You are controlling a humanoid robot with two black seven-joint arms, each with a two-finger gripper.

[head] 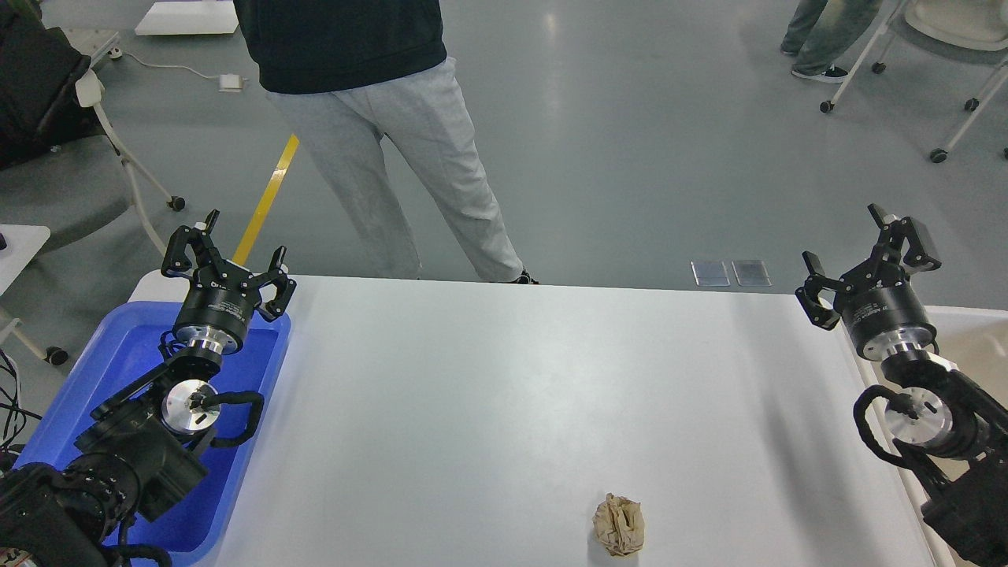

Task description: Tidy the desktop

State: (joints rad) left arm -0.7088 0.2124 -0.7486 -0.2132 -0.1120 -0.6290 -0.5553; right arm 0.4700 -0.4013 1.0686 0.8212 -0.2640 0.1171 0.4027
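The white desktop (504, 378) fills the middle of the head view. A crumpled ball of brown paper (619, 524) lies on it near the front edge, right of centre. My left gripper (227, 256) hangs open above the far end of the blue tray, holding nothing. At the table's right edge my right gripper (866, 260) is raised and open, also with nothing in it. Both are far from the paper ball.
A blue plastic tray (118, 354) sits at the table's left under my left arm. A cream-white bin (972, 346) stands at the right edge. A person in grey trousers (402, 173) stands just behind the far edge. Wheeled chairs stand further back.
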